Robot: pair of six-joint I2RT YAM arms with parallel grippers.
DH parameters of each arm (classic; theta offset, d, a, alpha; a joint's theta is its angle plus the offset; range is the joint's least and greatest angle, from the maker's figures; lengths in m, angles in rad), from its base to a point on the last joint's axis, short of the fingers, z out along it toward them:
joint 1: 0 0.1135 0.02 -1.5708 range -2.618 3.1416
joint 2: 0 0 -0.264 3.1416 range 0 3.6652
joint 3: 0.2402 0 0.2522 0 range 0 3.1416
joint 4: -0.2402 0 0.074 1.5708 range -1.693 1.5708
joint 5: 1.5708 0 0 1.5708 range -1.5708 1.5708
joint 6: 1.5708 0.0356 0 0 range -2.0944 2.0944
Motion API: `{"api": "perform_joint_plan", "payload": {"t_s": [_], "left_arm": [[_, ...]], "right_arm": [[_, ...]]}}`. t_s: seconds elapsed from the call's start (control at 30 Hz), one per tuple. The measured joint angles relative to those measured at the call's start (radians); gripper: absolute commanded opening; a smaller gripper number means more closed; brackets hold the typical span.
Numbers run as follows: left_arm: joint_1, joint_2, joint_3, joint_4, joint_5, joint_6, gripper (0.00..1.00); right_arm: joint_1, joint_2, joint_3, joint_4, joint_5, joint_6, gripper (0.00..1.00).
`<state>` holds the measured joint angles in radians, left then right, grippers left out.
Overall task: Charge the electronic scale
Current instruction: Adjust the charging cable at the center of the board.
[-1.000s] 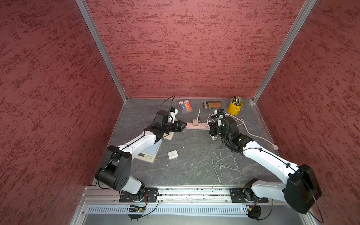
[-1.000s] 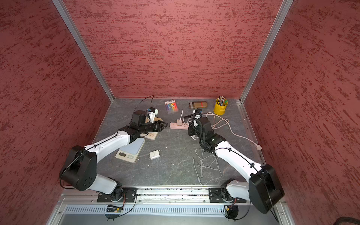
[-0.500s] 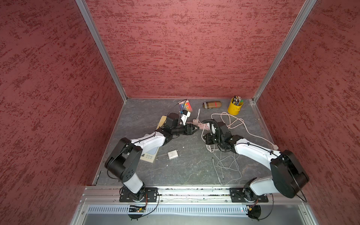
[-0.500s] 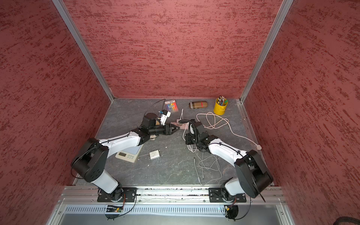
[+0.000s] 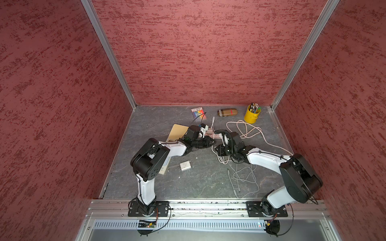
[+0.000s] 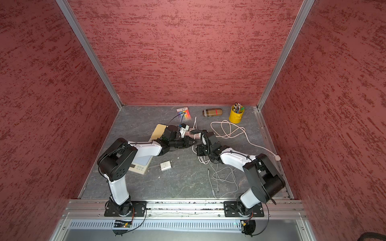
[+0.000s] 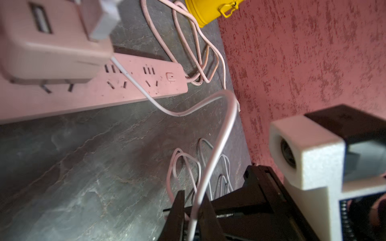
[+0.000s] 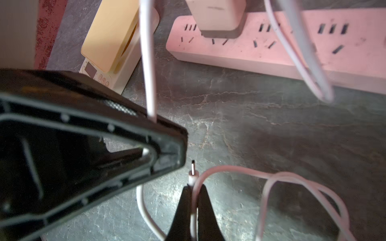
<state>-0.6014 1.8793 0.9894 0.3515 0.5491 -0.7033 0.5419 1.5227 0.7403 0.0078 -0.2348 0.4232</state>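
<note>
Close to the front edge, some loose cables lie in loops on the gray table by the right arm. A small white charger block lies flat near them. Next to it sits the electronic scale. The left arm hangs over it and hides part of its top. A bit further in, the two grippers almost meet in the middle. The left gripper is closing its fingers around the charging cable. The right gripper is pinched on that cable, right behind its little metal plug, which sticks out free. Behind them lies the pink power strip with a charger plugged in, and a tan board lies to its side. By the far wall are a marker pack, a pencil case and a yellow cup full of pencils.
</note>
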Motion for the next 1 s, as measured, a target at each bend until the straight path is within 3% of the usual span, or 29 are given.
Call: {"api": "perform_joint_plan", "payload": {"t_s": [0.13, 0.47, 0.73, 0.9, 0.93, 1.0], "left_arm": [[0.025, 0.0, 0.0, -0.078, -0.024, 0.036, 0.0], [0.079, 0.0, 0.008, -0.153, -0.044, 0.118, 0.0], [0.063, 0.031, 0.068, -0.165, -0.043, 0.163, 0.0], [0.067, 0.045, 0.061, -0.182, -0.045, 0.173, 0.0], [0.068, 0.044, 0.061, -0.177, -0.042, 0.179, 0.07], [0.069, 0.04, 0.058, -0.175, -0.042, 0.201, 0.38]], "right_arm": [[0.0, -0.126, -0.053, 0.0, 0.082, 0.003, 0.0], [0.003, -0.623, -0.043, -0.093, 0.399, -0.029, 0.0], [0.003, -0.789, 0.03, -0.163, 0.576, -0.077, 0.0], [0.003, -0.808, 0.138, -0.197, 0.569, -0.149, 0.0], [0.004, -0.791, 0.161, -0.212, 0.545, -0.166, 0.0], [0.003, -0.732, 0.219, -0.231, 0.471, -0.199, 0.0]]}}
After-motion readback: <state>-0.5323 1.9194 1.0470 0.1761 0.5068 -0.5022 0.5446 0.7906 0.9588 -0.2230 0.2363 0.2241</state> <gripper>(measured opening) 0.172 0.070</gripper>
